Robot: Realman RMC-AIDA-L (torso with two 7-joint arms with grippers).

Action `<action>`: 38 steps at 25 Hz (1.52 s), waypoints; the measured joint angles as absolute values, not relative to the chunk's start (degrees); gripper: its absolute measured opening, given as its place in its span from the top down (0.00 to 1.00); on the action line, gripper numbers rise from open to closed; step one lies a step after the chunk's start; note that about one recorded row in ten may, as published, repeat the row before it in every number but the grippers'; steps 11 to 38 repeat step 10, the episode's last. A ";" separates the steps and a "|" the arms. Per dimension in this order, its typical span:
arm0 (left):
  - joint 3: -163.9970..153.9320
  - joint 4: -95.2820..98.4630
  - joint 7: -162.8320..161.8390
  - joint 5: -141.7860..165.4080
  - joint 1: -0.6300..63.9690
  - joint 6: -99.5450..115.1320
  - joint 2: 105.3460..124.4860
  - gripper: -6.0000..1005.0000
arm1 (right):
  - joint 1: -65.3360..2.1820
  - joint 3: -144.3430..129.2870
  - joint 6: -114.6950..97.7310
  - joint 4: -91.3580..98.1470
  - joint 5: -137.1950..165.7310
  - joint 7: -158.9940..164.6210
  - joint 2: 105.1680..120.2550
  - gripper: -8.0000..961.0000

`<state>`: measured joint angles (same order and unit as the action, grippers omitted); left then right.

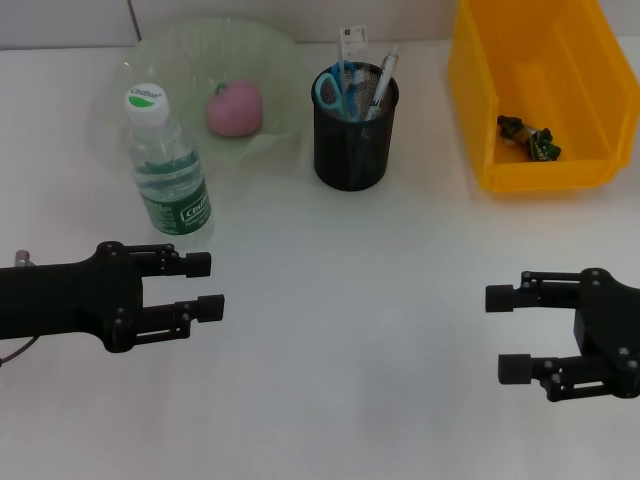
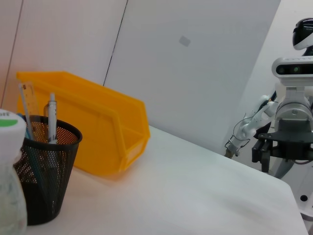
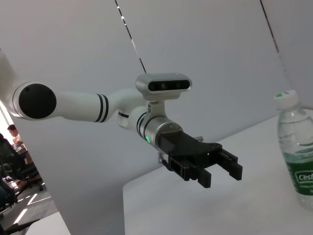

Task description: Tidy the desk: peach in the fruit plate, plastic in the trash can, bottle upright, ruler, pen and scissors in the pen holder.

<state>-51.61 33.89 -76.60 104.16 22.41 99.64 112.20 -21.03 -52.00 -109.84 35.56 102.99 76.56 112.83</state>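
The pink peach [image 1: 234, 108] lies in the pale green fruit plate [image 1: 180, 50] at the back left. In front of the plate the bottle [image 1: 165, 165] stands upright on the desk [image 1: 350, 300]. The black mesh pen holder [image 1: 355, 130] holds the blue-handled scissors [image 1: 328, 90], the pen [image 1: 385, 72] and the ruler [image 1: 352, 45]. A crumpled piece of plastic [image 1: 530, 138] rests inside the yellow trash can [image 1: 540, 90]. My left gripper [image 1: 205, 286] hovers open and empty just in front of the bottle. My right gripper [image 1: 505, 333] is open and empty near the front right.
The left wrist view shows the pen holder [image 2: 46, 171] beside the trash can [image 2: 93, 132], with the bottle [image 2: 10, 196] at the picture's edge. In the right wrist view the left gripper [image 3: 221, 176] is open, with the bottle [image 3: 296, 147] off to one side.
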 joint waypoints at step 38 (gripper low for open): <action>-51.61 33.93 -76.56 104.16 22.68 99.68 112.70 0.42 | -21.66 -51.69 -109.90 35.56 103.12 75.82 113.67 0.20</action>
